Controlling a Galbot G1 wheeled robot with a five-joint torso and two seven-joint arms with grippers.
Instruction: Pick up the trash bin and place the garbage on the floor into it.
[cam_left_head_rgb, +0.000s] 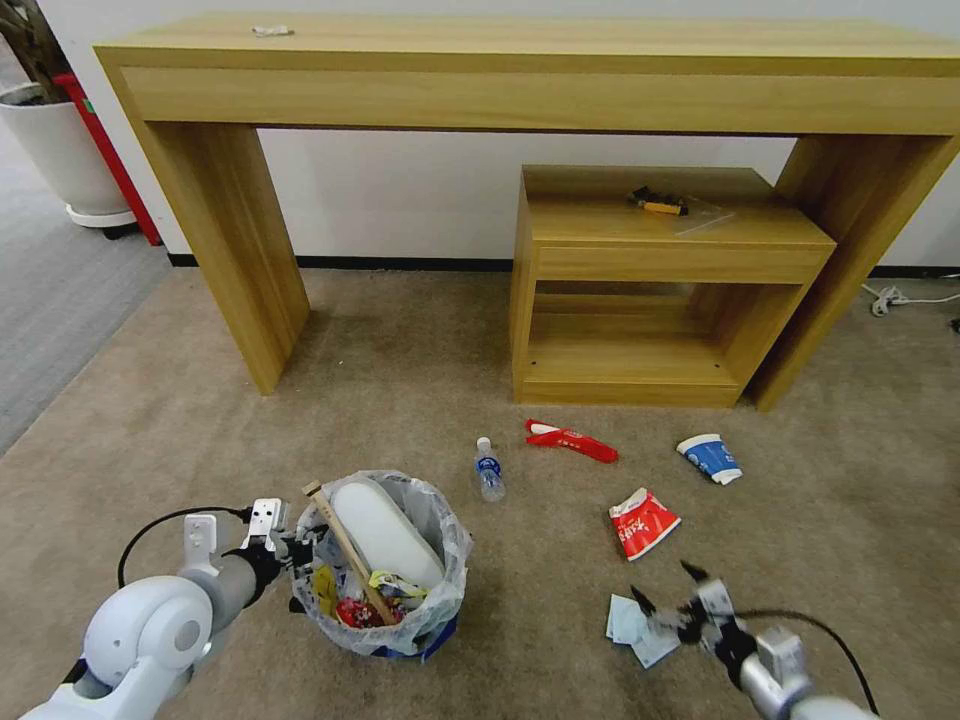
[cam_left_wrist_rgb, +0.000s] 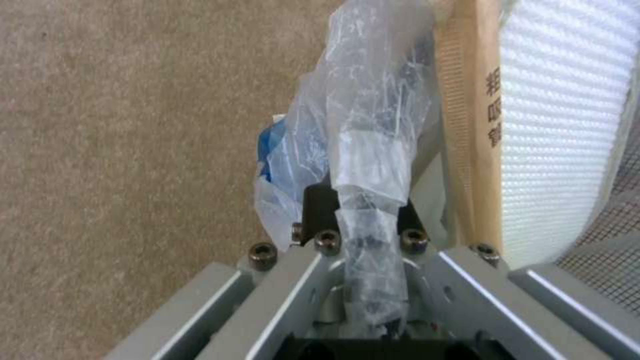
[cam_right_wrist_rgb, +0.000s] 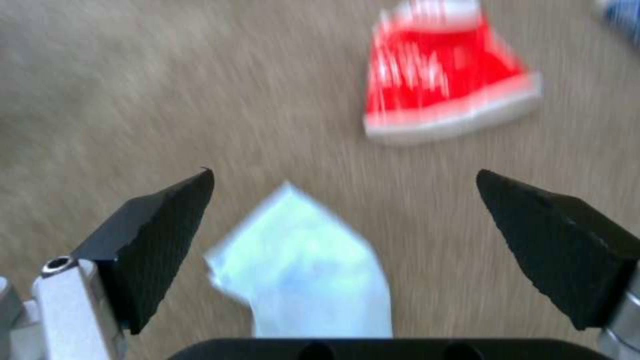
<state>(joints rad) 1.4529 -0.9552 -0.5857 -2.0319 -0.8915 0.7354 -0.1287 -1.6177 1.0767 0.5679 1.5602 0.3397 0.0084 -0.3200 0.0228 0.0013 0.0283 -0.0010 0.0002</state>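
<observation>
The left gripper (cam_left_head_rgb: 300, 548) has its jaws closed on the rim of the trash bin (cam_left_head_rgb: 385, 640), pinching the crinkly white plastic liner (cam_left_wrist_rgb: 363, 165) there; from the left wrist the bag bunches up between the metal jaw plates. The bin stands on the beige carpet floor (cam_left_head_rgb: 420, 380) at the lower left of the head view, its blue base just visible under the bag. Inside lie a white slipper (cam_left_head_rgb: 385, 535), a long brown paper straw packet leaning across it, and a jumble of red and yellow wrappers (cam_left_head_rgb: 365, 600) at the bottom.

The right gripper (cam_left_head_rgb: 668, 592) hangs low over the floor at the lower right with its jaws spread wide and nothing between them. Directly beneath it, and showing in the gap between the two black fingertips (cam_right_wrist_rgb: 163, 225) from the right wrist, is a pale tissue (cam_left_head_rgb: 632, 625) lying flat on the carpet; the jaws are not touching it.

Still on the floor: a red wrapper (cam_left_head_rgb: 642, 522) just beyond the tissue, a blue-and-white paper cup (cam_left_head_rgb: 710, 458) on its side farther right, a long red wrapper (cam_left_head_rgb: 572, 440) and a clear bottle (cam_left_head_rgb: 489, 470) near the bin. Behind them stand a small wooden shelf unit (cam_left_head_rgb: 650, 300) and a long wooden bench (cam_left_head_rgb: 540, 70)
</observation>
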